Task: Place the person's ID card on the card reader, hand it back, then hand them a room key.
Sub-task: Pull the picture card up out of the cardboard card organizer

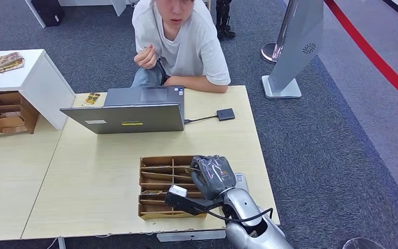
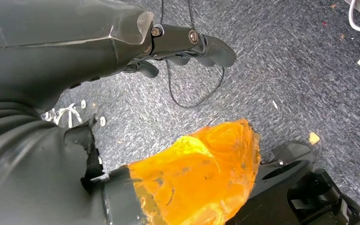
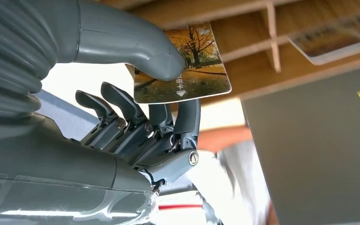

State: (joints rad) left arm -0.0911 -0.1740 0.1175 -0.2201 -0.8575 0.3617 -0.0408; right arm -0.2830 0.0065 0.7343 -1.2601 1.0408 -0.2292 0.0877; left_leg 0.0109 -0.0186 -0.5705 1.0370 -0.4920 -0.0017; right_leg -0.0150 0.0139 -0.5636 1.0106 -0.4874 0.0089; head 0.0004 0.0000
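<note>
One room key card (image 3: 183, 65) pinched between thumb and fingers of the right hand (image 1: 213, 176), over the wooden card organizer (image 1: 155, 188) at the desk's five o'clock. Lift clear of the dividers, keep the pinch firm, then carry toward twelve o'clock, to the seated person (image 1: 179, 41). Left hand (image 2: 122, 42) hanging low, fingers apart, empty.
</note>
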